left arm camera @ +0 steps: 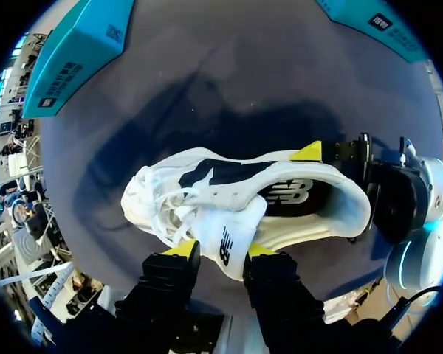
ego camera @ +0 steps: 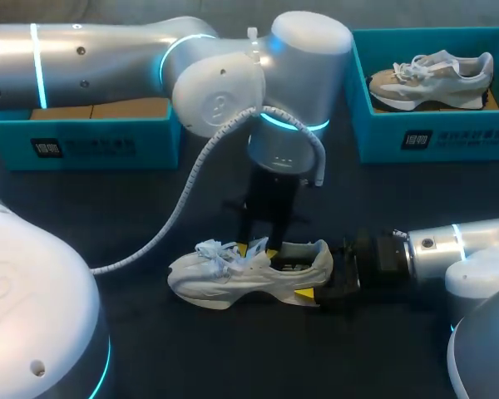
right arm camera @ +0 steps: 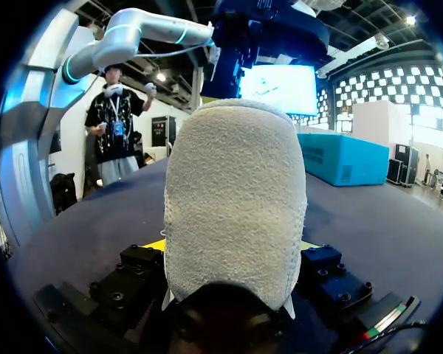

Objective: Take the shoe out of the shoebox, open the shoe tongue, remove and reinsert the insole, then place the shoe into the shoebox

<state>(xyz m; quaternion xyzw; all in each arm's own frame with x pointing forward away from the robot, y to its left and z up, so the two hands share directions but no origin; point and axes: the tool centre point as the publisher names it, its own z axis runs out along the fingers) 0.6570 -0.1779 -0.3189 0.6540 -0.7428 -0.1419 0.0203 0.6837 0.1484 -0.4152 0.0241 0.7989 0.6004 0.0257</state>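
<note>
A white shoe [ego camera: 233, 278] lies on its sole on the dark table, toe to the left. My left gripper [ego camera: 262, 247] comes straight down over its middle. In the left wrist view the lifted tongue [left arm camera: 232, 243] sits between its yellow tips, which are still closing, so the left gripper [left arm camera: 220, 251] is not yet shut on the tongue. The dark insole [left arm camera: 288, 193] shows inside the opening. My right gripper [ego camera: 323, 283] lies low at the heel, shut on it from both sides. One of its yellow fingertips [left arm camera: 308, 152] shows beside the heel. The heel [right arm camera: 236, 199] fills the right wrist view.
A teal shoebox [ego camera: 432, 137] at the back right holds a beige shoe [ego camera: 432, 79]. Another teal box [ego camera: 91, 141] stands at the back left, partly under my left arm. A white cable [ego camera: 183, 208] loops down from that arm toward the table.
</note>
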